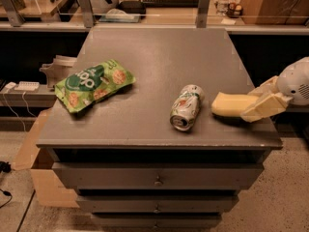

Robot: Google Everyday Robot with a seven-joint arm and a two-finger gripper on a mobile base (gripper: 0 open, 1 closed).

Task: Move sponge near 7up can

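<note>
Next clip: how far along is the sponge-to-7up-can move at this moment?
Done: the sponge is grasped and already close to the right of the 7up can, which lies on its side on the table. In hand: the gripper, at the table's right edge, has its jaws shut on the sponge's far end. Left: set it down if it isn't touching, which I cannot tell, then release.
</note>
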